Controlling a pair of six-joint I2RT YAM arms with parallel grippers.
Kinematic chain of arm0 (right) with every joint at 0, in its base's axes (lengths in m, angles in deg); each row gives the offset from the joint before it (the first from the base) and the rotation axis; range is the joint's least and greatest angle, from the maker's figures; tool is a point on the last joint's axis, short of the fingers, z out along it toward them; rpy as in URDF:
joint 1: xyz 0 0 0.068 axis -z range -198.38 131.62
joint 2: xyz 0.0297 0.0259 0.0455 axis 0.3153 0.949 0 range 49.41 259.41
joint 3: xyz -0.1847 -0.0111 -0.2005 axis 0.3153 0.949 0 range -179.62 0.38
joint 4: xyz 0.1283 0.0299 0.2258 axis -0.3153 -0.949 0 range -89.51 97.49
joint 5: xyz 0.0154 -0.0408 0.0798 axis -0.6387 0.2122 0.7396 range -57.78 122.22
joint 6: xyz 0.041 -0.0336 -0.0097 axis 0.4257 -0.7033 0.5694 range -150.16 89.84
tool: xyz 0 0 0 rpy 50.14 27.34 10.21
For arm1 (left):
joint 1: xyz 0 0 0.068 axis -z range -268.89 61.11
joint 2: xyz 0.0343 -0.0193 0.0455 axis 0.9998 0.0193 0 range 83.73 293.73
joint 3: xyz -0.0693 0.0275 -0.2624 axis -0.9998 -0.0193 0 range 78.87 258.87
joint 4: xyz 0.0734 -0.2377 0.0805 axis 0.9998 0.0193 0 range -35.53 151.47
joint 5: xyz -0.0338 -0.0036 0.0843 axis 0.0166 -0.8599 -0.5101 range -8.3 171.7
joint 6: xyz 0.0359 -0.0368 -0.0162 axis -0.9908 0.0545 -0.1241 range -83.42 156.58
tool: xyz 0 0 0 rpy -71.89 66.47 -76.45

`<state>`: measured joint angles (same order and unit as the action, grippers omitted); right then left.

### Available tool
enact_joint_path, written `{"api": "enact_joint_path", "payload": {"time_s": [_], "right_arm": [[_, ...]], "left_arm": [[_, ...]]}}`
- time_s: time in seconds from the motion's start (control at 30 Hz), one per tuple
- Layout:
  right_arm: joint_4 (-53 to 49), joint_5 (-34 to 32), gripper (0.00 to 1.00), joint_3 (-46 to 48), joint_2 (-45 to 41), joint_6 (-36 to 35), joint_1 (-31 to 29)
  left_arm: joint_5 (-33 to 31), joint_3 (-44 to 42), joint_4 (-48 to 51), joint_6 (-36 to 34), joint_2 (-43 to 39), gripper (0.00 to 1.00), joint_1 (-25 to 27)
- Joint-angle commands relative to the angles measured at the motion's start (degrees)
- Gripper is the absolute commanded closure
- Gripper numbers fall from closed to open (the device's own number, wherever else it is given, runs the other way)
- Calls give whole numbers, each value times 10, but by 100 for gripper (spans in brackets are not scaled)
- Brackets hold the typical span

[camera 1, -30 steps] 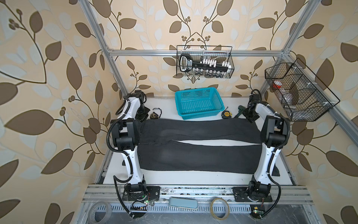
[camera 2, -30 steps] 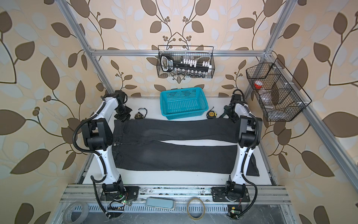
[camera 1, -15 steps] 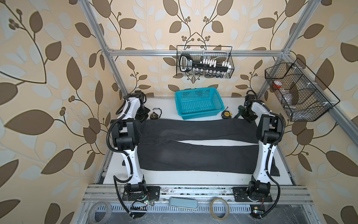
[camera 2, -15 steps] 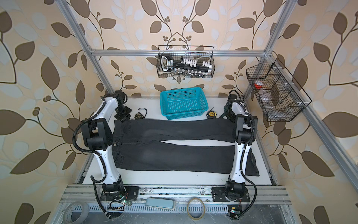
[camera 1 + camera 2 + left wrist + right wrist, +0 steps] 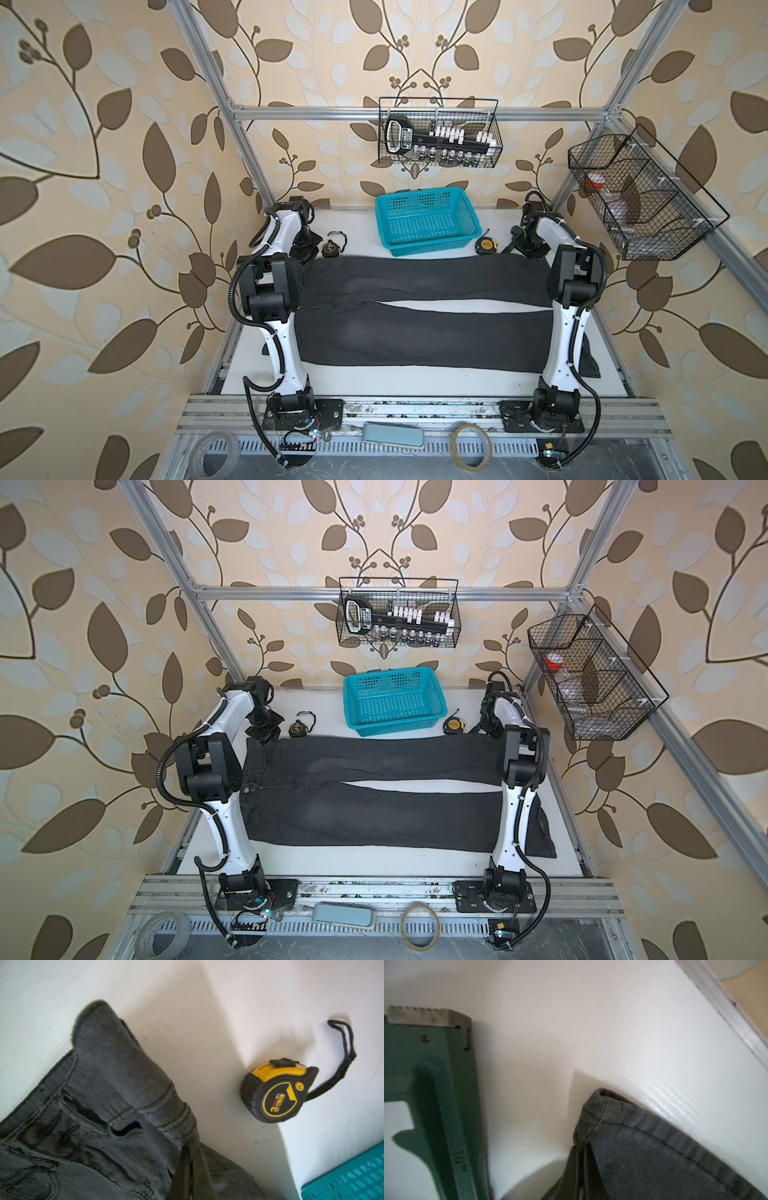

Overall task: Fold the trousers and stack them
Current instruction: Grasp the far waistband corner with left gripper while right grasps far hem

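Note:
The dark charcoal trousers [image 5: 415, 278] [image 5: 374, 758] lie flat across the white table in both top views, waist at the left, the two legs running right with a narrow gap between them. My left gripper [image 5: 305, 254] [image 5: 266, 734] is at the waist's far corner. In the left wrist view it [image 5: 190, 1153] is shut on the waistband [image 5: 108, 1076], which rises in a fold. My right gripper [image 5: 532, 250] [image 5: 492, 730] is at the far leg's end. In the right wrist view it [image 5: 581, 1149] is shut on the hem corner [image 5: 654, 1147], which is lifted a little.
A teal basket [image 5: 428, 220] [image 5: 353, 1178] stands at the back middle. A tape measure [image 5: 330, 248] [image 5: 274, 1095] lies by the left gripper and another [image 5: 486, 245] right of the basket. A green wrench [image 5: 436, 1095] lies beside the right gripper. Wire baskets [image 5: 438, 133] hang on the walls.
The right gripper has closed on the far leg's hem and its arm has drawn in slightly leftward. The left arm and the trousers have not moved.

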<state>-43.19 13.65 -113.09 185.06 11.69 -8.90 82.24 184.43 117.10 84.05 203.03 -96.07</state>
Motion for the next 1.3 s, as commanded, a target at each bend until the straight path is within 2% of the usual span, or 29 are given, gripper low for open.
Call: {"api": "enact_joint_path", "payload": {"time_s": [0.0,0.1,0.37,0.53,0.73,0.93,1.17,1.27], "right_arm": [[-16,1,100,-14,-47,-11,-3],[-9,17,100,15,-100,-2,-4],[26,56,100,197,-299,34,0],[40,97,100,344,-458,58,32],[39,131,100,460,-608,64,85],[45,153,100,481,-658,57,118],[31,184,100,441,-658,81,125],[13,200,100,447,-687,82,149]], "left_arm": [[1,1,18,-11,-46,100,1],[1,-2,18,-11,-56,100,2],[12,-12,22,-4,-95,100,7],[30,-41,15,7,-141,100,12],[13,-72,23,31,-196,100,15],[3,-127,-9,63,-239,100,15],[-6,-70,8,55,-227,100,15],[-16,-114,6,55,-260,100,12]]}}
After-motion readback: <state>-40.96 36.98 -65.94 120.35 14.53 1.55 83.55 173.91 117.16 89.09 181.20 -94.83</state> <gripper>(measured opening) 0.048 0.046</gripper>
